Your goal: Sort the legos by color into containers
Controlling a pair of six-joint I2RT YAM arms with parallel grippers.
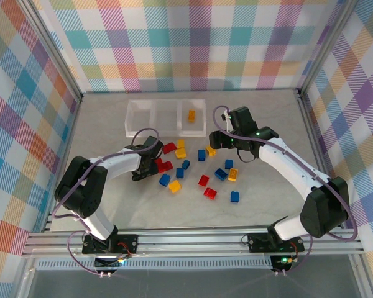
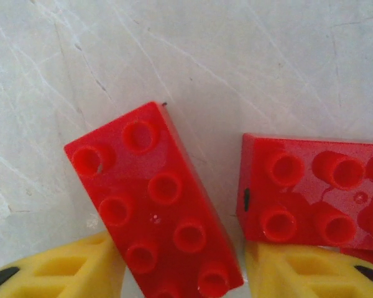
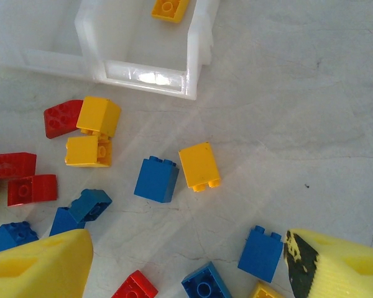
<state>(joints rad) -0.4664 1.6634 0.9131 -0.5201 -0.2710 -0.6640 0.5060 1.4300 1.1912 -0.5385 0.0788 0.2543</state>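
Note:
My left gripper (image 1: 153, 162) is down on the table at the left edge of the scattered legos. Its yellow fingers (image 2: 68, 267) press both sides of a tilted red lego (image 2: 155, 198). A second red lego (image 2: 317, 186) lies against the right finger. My right gripper (image 3: 186, 267) hangs open above the pile, with loose legos on the table between its fingers and a blue lego (image 3: 261, 248) beside the right one. The clear containers (image 1: 154, 117) stand at the back. Their right compartment holds one yellow lego (image 1: 191, 115); the other two look empty.
Red, blue and yellow legos lie loose from the middle of the table (image 1: 267, 205) toward the right, such as a yellow one (image 3: 199, 166) and a blue one (image 3: 156, 179) under my right wrist. Checked walls close in the table on three sides.

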